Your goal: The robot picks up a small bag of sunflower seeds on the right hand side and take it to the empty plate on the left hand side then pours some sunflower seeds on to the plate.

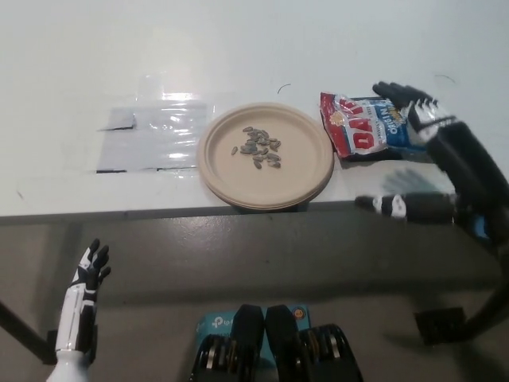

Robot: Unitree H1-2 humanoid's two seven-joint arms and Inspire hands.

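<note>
A red, white and blue bag of sunflower seeds (367, 128) lies flat on the white table (238, 48), just right of a tan paper plate (265, 154). A small heap of dark seeds (257, 147) sits on the plate. My black right hand (433, 155) hovers open at the bag's right end, fingers spread, with its thumb sticking out left below the table edge. It holds nothing. My white left hand (86, 280) hangs at the lower left, below the table, fingers apart.
A clear plastic sheet (151, 135) with shiny glare lies on the table left of the plate. The plate overhangs the table's front edge (159, 212) slightly. Grey floor lies below the edge.
</note>
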